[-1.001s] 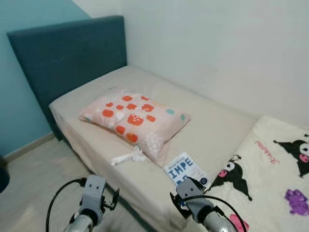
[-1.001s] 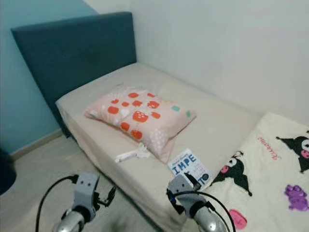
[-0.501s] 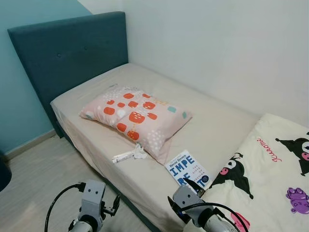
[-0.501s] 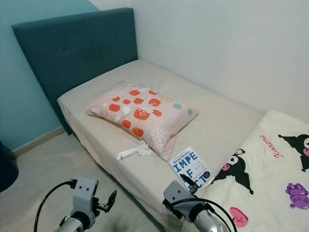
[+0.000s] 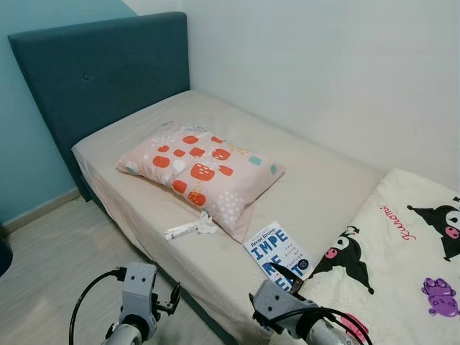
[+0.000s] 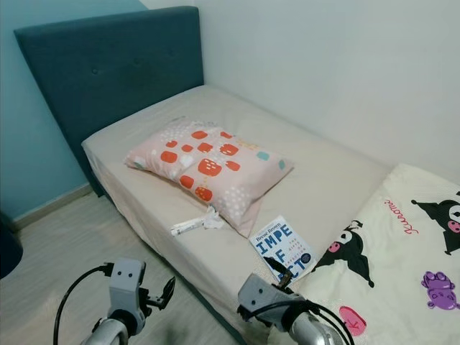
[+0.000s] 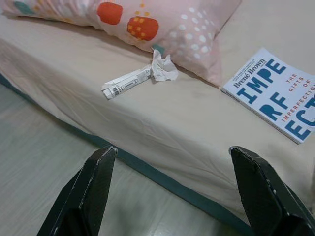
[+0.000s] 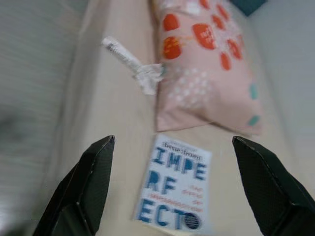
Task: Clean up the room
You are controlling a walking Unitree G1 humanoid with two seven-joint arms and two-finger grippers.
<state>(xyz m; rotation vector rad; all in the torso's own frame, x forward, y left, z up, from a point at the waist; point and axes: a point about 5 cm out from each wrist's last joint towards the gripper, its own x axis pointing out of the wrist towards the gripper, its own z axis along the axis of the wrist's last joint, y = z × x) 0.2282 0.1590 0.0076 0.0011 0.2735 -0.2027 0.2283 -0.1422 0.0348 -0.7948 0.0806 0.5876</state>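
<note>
The right gripper point(image 8: 172, 184) is up in the air over the near edge of the bed point(image 5: 323, 187). Its two black fingers point(image 8: 86, 184) are spread wide apart and hold nothing. Right under it lies a book point(image 8: 172, 194) with a white cover and big blue letters. The book lies flat on the cream sheet, just beside the low corner of the pillow point(image 5: 201, 165).

The left gripper point(image 7: 174, 189) hangs over the wooden floor point(image 5: 50, 244), close to the side of the bed. Its fingers point(image 7: 91, 189) are wide apart too, and it holds nothing. In front of it, on the sheet near the edge of the bed, lies a crumpled white wrapper point(image 7: 140, 76). One end of it is long and flat with small print on it. The other end is scrunched up and touches the pillow.

The pillow is pink with orange and white spots. It lies a bit crooked in the middle of the bed. Behind it stands a dark blue headboard point(image 5: 100, 72). A light blue wall point(image 5: 29, 172) is on the left and a white wall point(image 5: 323, 65) runs along the far side of the bed. On the right end of the bed lies a cream blanket point(image 5: 402, 259) with black cartoon figures and pink and purple bits. The book is just beside the blanket's edge.
</note>
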